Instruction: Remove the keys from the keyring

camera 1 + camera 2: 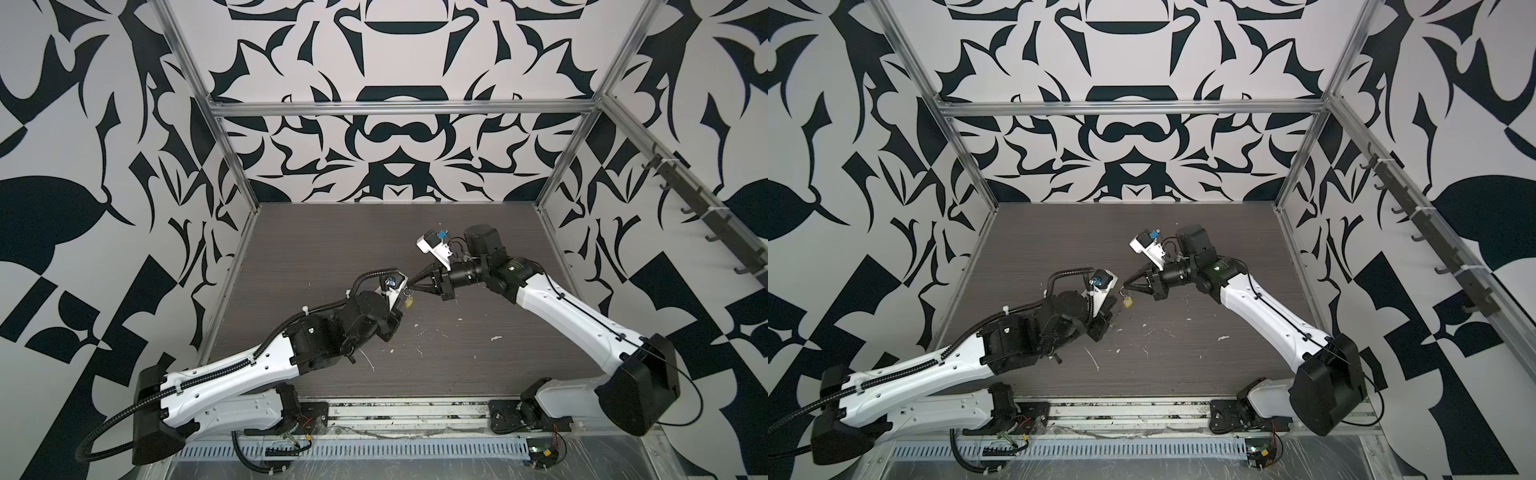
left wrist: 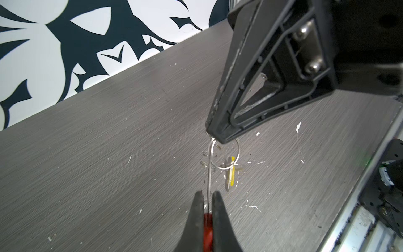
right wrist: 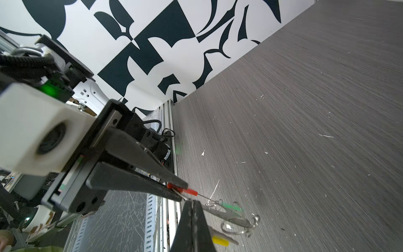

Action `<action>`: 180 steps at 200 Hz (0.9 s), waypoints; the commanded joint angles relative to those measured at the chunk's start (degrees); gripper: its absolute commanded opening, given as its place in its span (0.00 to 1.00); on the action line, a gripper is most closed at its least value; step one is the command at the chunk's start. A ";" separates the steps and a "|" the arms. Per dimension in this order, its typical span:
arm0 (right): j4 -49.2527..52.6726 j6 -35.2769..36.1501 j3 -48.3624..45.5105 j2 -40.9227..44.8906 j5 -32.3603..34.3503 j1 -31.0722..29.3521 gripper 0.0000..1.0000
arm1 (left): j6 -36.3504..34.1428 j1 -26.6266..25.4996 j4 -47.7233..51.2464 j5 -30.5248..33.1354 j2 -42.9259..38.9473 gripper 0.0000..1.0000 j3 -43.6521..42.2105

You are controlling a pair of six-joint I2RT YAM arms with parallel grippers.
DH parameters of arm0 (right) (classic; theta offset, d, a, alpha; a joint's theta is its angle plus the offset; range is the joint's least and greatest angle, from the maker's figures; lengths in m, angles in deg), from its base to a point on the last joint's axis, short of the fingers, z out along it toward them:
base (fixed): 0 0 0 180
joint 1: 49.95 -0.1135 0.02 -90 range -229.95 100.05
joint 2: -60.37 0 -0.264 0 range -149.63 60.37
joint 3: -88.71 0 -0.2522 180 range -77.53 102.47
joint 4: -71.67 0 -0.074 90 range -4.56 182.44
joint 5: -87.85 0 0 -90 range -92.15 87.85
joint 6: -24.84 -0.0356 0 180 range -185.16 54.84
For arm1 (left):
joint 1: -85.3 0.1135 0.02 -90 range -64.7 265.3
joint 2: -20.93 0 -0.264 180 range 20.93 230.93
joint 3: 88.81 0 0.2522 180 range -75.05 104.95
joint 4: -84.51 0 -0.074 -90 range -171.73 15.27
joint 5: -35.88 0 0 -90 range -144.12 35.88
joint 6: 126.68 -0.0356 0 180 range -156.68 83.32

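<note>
The left pincer (image 2: 207,194) was clamped shut on the red head (image 2: 207,227) of a key (image 2: 209,174), whose blade pointed toward the right pincer (image 2: 214,137), closed on the keyring, with the yellow-tagged key (image 2: 233,173) hanging just below that pincer, above the desk (image 2: 109,152).

Metal, plastic and wood-grain finishes
Bench (image 2: 109,152): matt grey wood-grain, scratched white under the keyring (image 2: 209,179), a thin shiny metal key blade with a glossy red plastic head (image 2: 208,231); tag (image 2: 233,172) yellow plastic; jaws matt black plastic, edges scuffed.
</note>
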 commanded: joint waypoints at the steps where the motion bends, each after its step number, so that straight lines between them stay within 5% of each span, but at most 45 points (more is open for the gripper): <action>1: -6.41 -4.32 -1.79 2.15 1.41 -0.66 0.04 | 1.82 -0.26 -0.74 3.72 -1.32 0.00 2.36; 87: -16.69 -12.35 -6.65 3.94 3.71 -1.62 0.22 | 1.07 -2.47 -0.88 6.55 -0.97 0.00 3.66; 180: -28.11 -20.52 -10.51 4.84 6.01 -1.71 0.28 | 1.10 -3.20 -1.19 6.09 -1.59 0.00 3.79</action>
